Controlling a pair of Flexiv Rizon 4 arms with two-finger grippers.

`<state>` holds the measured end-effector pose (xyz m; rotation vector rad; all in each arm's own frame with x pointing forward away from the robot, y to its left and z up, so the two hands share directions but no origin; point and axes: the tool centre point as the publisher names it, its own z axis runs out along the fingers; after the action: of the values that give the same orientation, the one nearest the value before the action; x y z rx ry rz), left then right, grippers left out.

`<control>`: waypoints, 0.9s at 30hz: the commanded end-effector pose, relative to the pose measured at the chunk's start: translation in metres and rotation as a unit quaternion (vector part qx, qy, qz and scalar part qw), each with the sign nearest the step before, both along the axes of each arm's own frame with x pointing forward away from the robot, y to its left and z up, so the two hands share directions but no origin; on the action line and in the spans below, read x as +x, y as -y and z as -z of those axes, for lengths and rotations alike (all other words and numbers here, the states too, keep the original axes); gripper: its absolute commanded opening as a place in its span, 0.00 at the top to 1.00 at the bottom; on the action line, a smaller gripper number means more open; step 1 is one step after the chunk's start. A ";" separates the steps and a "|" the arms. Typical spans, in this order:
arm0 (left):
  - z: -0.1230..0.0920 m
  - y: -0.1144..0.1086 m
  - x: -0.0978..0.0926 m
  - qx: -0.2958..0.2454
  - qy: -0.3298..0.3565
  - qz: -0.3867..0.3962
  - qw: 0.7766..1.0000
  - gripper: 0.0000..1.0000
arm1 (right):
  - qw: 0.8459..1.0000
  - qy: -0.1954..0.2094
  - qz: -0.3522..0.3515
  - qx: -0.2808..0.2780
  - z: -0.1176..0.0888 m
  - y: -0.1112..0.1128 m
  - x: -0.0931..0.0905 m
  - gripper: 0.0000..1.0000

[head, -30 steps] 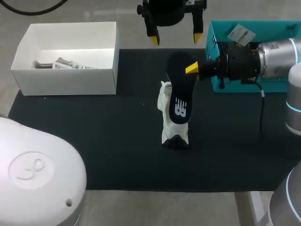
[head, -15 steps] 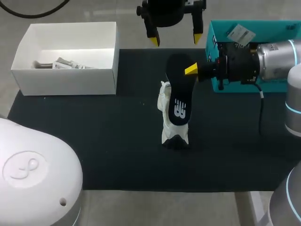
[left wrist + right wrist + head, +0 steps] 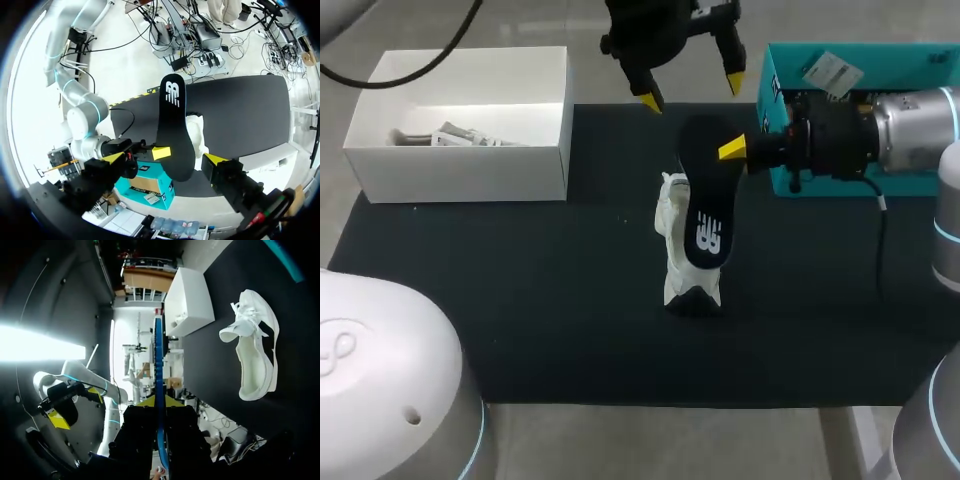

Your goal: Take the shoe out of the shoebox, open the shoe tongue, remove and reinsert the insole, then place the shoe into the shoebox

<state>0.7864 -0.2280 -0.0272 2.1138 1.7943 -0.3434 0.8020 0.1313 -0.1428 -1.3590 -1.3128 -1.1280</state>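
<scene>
The insole (image 3: 703, 200) is being pinched by the right fingers (image 3: 731, 149) over the shoe (image 3: 673, 250); the left fingers (image 3: 649, 101) are being held wide apart, empty

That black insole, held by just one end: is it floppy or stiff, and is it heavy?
Probably fairly stiff: the insole, pinched at one end by the right gripper, juts out without drooping and looks straight edge-on in the right wrist view. Likely light too, since it appears very thin there. It may still flex if pushed.
</scene>
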 end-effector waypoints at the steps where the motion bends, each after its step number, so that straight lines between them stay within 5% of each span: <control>1: 0.017 -0.029 -0.006 -0.136 -0.004 0.002 0.991 0.00 | 1.000 0.001 0.005 0.001 -0.001 0.005 -0.004 1.00; 12: 0.036 -0.052 -0.005 -0.271 -0.003 -0.041 0.962 0.00 | 0.998 0.027 0.006 0.059 -0.029 0.008 -0.002 1.00; 20: 0.048 -0.047 -0.004 -0.337 0.008 -0.049 0.940 0.00 | 0.995 0.040 0.005 0.090 -0.043 0.009 -0.002 1.00; 27: 0.051 -0.033 0.000 -0.428 0.031 -0.074 0.900 0.00 | 0.994 0.039 0.005 0.105 -0.046 0.008 -0.004 1.00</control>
<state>0.7895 -0.1893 -0.0690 1.6015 1.6160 -0.6435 0.7988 0.1218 -0.0969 -1.1775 -1.2076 -1.2964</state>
